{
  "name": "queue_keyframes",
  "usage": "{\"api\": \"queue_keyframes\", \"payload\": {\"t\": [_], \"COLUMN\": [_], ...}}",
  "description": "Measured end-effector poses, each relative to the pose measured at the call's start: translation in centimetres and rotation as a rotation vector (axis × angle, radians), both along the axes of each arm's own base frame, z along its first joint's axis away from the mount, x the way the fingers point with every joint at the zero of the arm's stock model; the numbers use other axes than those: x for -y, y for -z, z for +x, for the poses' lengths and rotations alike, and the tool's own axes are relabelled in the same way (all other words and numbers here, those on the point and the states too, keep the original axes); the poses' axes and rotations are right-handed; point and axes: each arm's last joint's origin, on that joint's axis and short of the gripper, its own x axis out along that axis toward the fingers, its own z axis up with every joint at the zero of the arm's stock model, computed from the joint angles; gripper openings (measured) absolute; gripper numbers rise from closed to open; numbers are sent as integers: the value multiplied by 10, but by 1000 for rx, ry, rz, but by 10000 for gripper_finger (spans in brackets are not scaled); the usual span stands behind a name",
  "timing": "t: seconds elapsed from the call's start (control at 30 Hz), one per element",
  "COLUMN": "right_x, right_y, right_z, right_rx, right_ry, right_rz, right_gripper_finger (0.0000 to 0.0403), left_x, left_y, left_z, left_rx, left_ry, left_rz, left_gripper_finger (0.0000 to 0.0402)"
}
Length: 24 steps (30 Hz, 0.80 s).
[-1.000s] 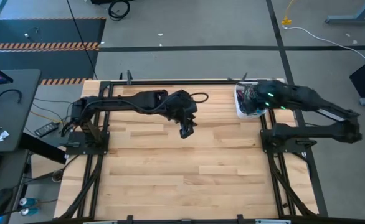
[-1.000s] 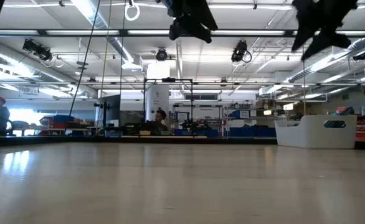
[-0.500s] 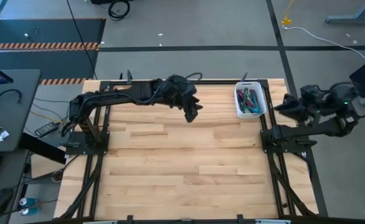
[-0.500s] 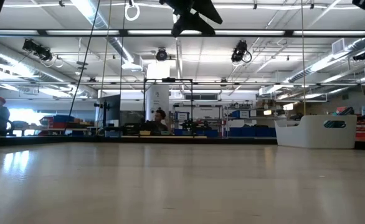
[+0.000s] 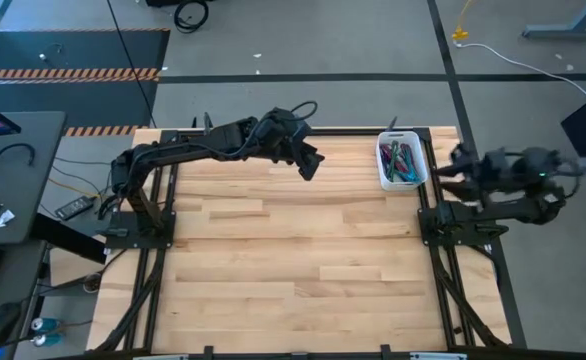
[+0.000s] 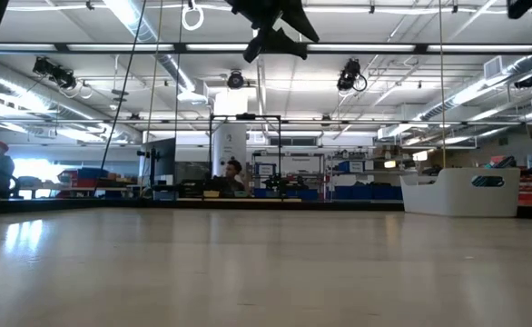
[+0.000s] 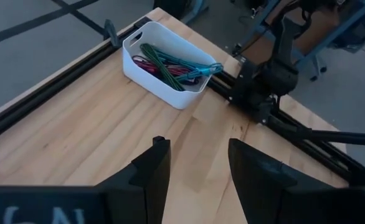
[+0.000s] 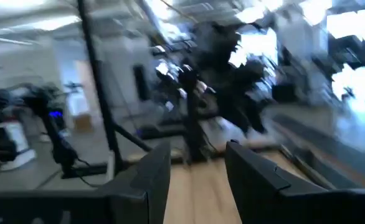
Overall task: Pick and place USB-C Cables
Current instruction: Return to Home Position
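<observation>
Overhead, one white bin [image 5: 405, 186] sits at the tabletop's [image 5: 273, 260] 1 o'clock corner with the USB-C cables [image 5: 400, 160] bundled inside, the left claw [image 5: 311, 165] hangs toward 12 o'clock on an arm bent along the far edge, and the right claw [image 5: 455, 160] is folded off the tabletop at 2 o'clock, near the bin. Level with the boards, the bin stands at 3 o'clock and the left claw hangs high at 12 o'clock. From the left wrist, green, teal and magenta strands lie tangled in the bin, too knotted to count, and that claw's two fingers [image 7: 151, 168] stand apart, gripping nothing; the right wrist shows its own two fingers parted likewise.
</observation>
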Motion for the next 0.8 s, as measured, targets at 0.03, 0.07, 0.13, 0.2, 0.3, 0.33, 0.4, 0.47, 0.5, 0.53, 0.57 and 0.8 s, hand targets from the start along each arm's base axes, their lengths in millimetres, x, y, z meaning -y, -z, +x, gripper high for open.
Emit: {"api": "queue_keyframes", "payload": {"t": [0.03,0.07,0.13,0.2,0.3,0.33,0.4,0.47,0.5,0.53,0.57,0.8], "right_x": [-1,-1,-3,-3,-2,-1,0,2,3,3,4,8], "right_y": [4,10,31,49,72,81,92,101,109,116,121,153], "right_z": [9,17,36,52,69,75,82,87,90,93,95,102], "right_rx": [29,33,-13,-34,-29,-41,-25,4,-1,-5,5,-41], "right_ry": [-17,-28,-52,-51,17,46,105,171,205,239,274,389], "right_rz": [-8,-12,-35,-68,-106,-113,-118,-105,-96,-87,-71,59], "right_gripper_finger": [158,158,158,158,158,158,158,158,158,158,158,158], "left_x": [0,0,2,2,3,3,2,2,3,3,3,5], "left_y": [0,0,-1,-2,-2,-2,-2,-2,-2,-3,-3,-10], "left_z": [0,0,1,2,2,2,2,2,1,1,1,-11], "left_rx": [1,4,16,29,31,30,30,28,29,30,27,-18], "left_ry": [0,1,3,-1,-5,-6,-7,-7,-7,-7,-6,27], "left_rz": [0,0,-3,-8,-18,-18,-18,-20,-19,-18,-17,31], "left_gripper_finger": [167,167,167,167,167,167,167,167,167,167,167,165]}}
